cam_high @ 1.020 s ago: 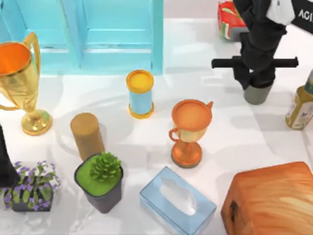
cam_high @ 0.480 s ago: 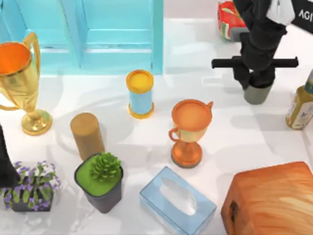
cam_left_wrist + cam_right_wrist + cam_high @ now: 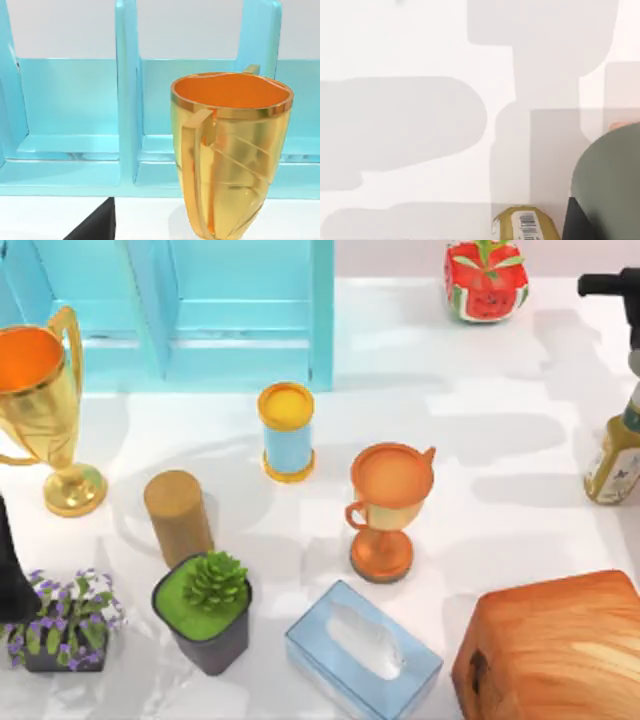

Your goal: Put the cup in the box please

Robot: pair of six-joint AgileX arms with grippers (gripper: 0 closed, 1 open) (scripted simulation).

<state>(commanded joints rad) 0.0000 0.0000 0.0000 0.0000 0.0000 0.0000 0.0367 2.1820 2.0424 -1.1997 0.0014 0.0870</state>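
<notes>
Right wrist view catches the grey cup (image 3: 612, 185) close above a bottle (image 3: 526, 226); from above, just a bit of each arm at the bench (image 3: 450, 410) edge. The right end effector grips the cup; the left looks empty.

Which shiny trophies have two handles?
The big gold trophy at the table's left edge has two handles. The smaller orange trophy in the middle has two as well.

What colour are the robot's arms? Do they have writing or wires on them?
Both are mostly black. The right arm has a straight black bar sticking out sideways, and one of its fingers is a flat black piece beside the cup. The left arm looks smooth, dark and tapered. The right arm has the letters AGI on it; I can make out no wires.
</notes>
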